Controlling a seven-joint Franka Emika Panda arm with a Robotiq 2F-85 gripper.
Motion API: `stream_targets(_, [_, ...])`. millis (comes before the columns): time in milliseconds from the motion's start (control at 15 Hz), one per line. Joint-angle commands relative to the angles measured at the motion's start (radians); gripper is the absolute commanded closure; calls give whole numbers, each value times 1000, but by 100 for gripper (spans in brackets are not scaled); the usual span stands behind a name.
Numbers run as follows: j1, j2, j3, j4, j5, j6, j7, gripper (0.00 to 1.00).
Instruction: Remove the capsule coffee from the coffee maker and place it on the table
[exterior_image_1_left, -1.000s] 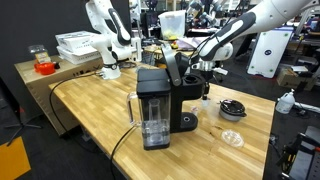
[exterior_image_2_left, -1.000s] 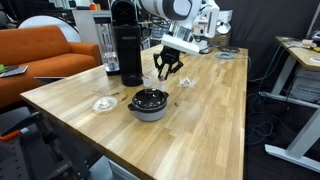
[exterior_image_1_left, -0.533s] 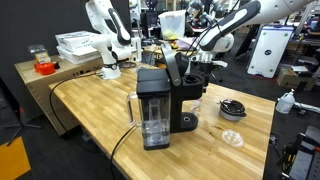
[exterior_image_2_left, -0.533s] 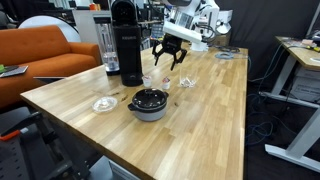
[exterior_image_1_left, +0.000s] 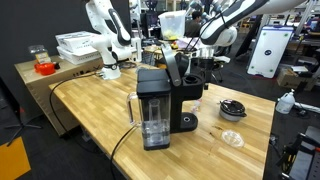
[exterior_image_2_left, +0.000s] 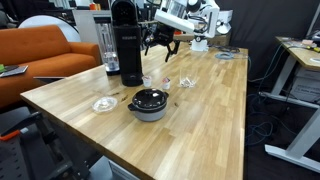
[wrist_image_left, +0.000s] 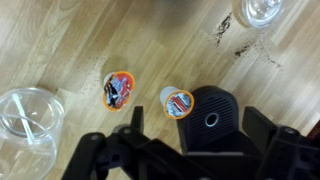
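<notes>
Two capsules (wrist_image_left: 178, 102) sat just beside the coffee maker (wrist_image_left: 213, 112), probably light and crushable, best pinched across the rim; the claw (wrist_image_left: 180, 150) hung released.

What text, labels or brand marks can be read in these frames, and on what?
No text is legible in any view.
Orange capsule lid: printed orange-red graphic, too blurred to read.
Second capsule lid: similar print, also too blurred to read.
Coffee maker: no brand or label can be made out.
White boxes: too small to show any text.
</notes>
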Motion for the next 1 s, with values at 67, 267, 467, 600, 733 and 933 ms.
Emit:
stream_targets(67, [15, -232, -2, -246, 52, 50, 1, 0])
stream_targets(267, [31, -375, -15, -385, 79, 49, 0, 0])
stream_targets(467, [45, -540, -32, -532, 95, 36, -26, 0])
stream_targets(600, [62, -663, -51, -612, 94, -6, -66, 0])
stream_targets(733, [88, -803, -81, -674, 76, -87, -107, 0])
stream_targets(933, [139, -1023, -132, -740, 56, -202, -101, 0])
